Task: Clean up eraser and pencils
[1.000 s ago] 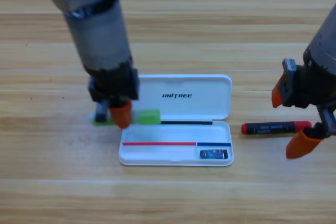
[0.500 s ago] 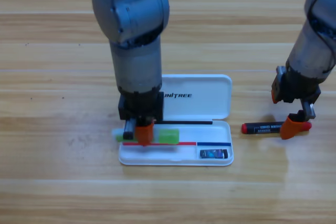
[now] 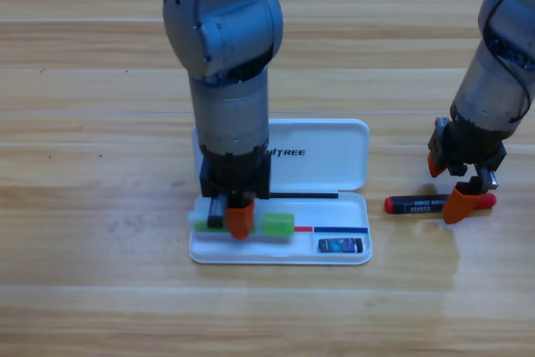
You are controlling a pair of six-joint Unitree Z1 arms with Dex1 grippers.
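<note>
Left fingers point(image 3: 234, 221) clamp translucent green-capped pencil point(image 3: 272, 224) over glossy case point(image 3: 334, 165)

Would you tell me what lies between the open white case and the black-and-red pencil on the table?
Nothing: in the high view only a bare strip of wooden table separates the white case from the black-and-red pencil.

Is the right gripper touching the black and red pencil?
Not touching yet. The high view shows the right gripper still open over the black and red pencil, one orange jaw overlapping its right end.
</note>
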